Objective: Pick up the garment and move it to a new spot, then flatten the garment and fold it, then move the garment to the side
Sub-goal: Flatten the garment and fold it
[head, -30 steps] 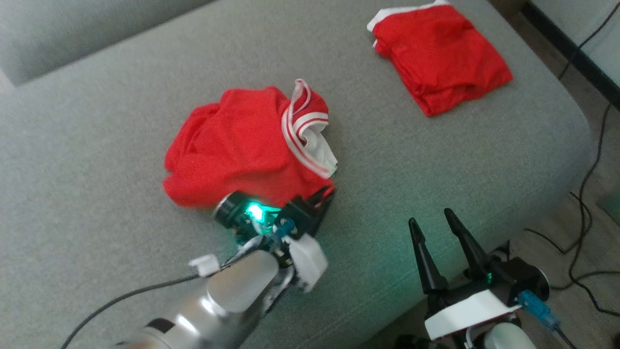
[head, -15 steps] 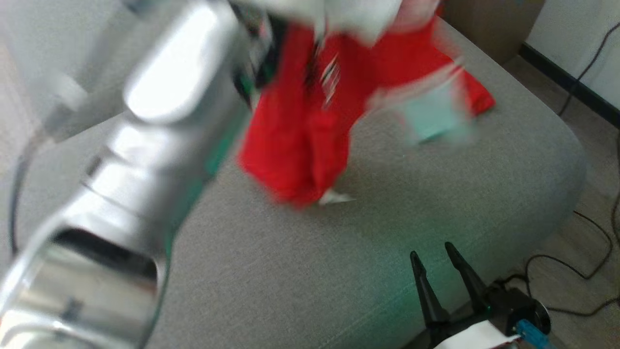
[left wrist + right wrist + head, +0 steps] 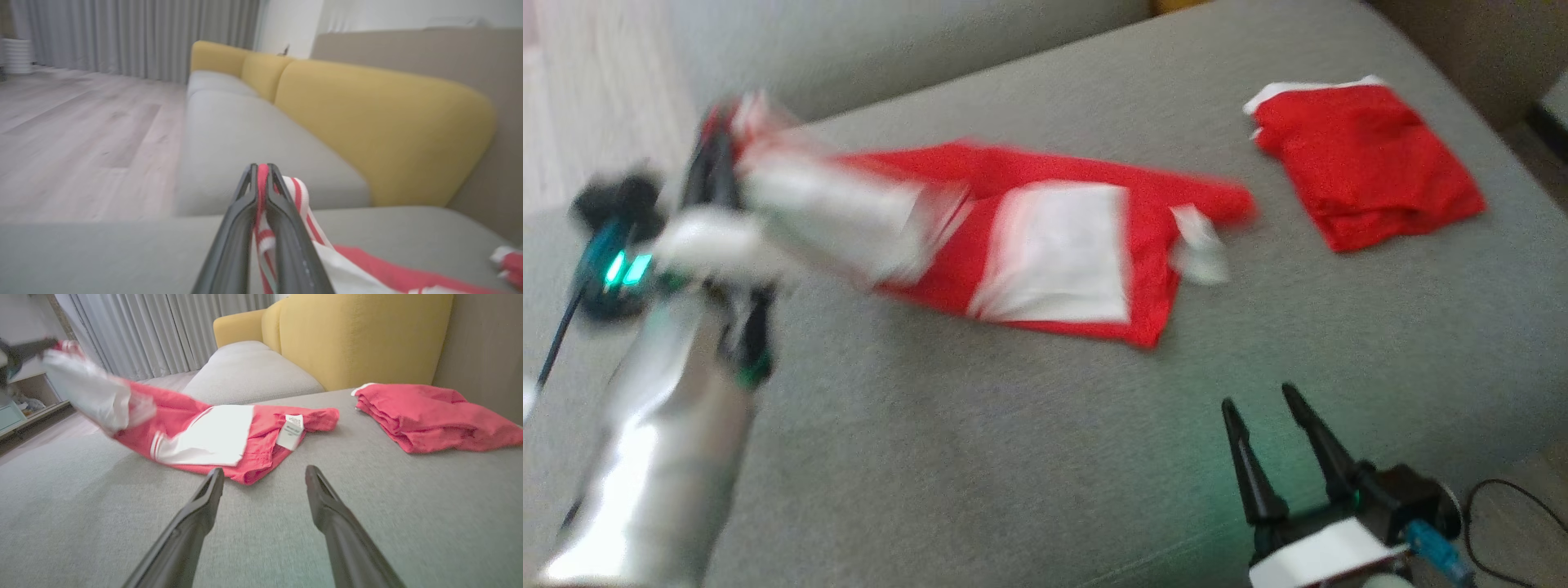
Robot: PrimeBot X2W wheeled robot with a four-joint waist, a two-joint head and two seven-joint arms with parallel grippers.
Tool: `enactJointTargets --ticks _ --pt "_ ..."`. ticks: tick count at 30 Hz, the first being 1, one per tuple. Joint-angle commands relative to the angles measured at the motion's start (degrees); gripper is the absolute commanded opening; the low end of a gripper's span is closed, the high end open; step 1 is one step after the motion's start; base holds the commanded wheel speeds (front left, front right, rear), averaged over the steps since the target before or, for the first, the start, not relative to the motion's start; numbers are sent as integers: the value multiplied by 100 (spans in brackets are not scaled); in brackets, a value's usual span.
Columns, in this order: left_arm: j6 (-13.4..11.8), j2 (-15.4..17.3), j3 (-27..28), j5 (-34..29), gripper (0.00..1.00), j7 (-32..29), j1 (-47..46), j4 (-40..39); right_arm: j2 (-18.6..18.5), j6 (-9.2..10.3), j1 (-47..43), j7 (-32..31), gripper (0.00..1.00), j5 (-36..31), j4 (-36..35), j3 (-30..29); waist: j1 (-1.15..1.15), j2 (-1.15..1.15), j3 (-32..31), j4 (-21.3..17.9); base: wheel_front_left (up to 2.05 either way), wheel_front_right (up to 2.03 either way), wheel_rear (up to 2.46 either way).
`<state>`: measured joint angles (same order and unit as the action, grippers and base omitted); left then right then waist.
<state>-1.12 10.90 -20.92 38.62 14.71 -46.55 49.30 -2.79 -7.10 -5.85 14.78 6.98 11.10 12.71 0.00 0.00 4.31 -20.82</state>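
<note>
Left gripper point(image 3: 712, 159) and raised end of the garment point(image 3: 1147, 269) smeared by motion blur, label point(image 3: 291, 431) print too small to read, right gripper point(image 3: 1258, 394) base cut off at head view's bottom edge

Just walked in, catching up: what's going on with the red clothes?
The left pincer is shut on the striped waistband of a red garment, holding that end up while the rest trails on the grey sofa. The right pincer is open near the front edge. A second garment lies folded at the far right.
</note>
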Motion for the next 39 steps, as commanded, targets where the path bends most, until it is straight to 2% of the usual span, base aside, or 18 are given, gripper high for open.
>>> enactJointTargets --ticks 1,2,7,9,12,15,18,22,26,27,32,35,39 --pt "-74 433 306 -167 43 29 -34 -99 -50 -39 314 22 100 -20 -194 130 0 0 304 284 0 0 0" --pt "-104 571 375 -232 100 29 133 -46 -56 -39 346 22 100 -14 -186 134 0 0 348 329 0 0 0" --pt "-246 1076 789 -609 100 29 521 -376 -70 -39 382 22 100 8 -157 98 0 0 442 607 0 0 0" --pt "-220 1185 782 -879 100 29 577 -651 -67 -39 370 22 100 18 -144 85 0 0 419 716 0 0 0" --pt "-112 1299 462 -1516 100 29 552 -1204 -63 -39 382 22 100 23 -131 107 0 0 382 820 0 0 0" --pt "218 1185 -74 -1964 100 26 432 -1544 -60 -39 424 22 100 26 -111 137 0 0 346 847 0 0 0" --pt "637 936 -691 -2162 100 -256 173 -1672 -58 -39 466 22 100 34 -118 153 0 0 354 785 0 0 0" --pt "846 623 -1730 -2244 100 -918 -236 -1775 -53 -39 516 22 100 49 -133 177 0 0 475 573 0 0 0" --pt "857 577 -3314 -1762 100 -1495 -746 -1980 -42 -39 627 22 100 86 -133 262 0 0 739 238 0 0 0" --pt "857 577 -3314 -1762 100 -1495 -746 -1980 -42 -39 627 22 100 86 -133 262 0 0 739 238 0 0 0" --pt "859 815 -4839 -947 100 -1961 -1495 -2083 -24 -39 799 22 100 160 -111 329 0 0 1093 -205 0 0 0" --pt "859 940 -5154 -665 100 -2084 -1733 -2037 -16 -39 860 22 100 214 -91 384 0 0 1227 -446 0 0 0" --pt "859 1028 -5236 -518 100 -2287 -1740 -2054 -12 -39 921 22 100 372 -115 497 0 0 1398 -685 0 0 0"
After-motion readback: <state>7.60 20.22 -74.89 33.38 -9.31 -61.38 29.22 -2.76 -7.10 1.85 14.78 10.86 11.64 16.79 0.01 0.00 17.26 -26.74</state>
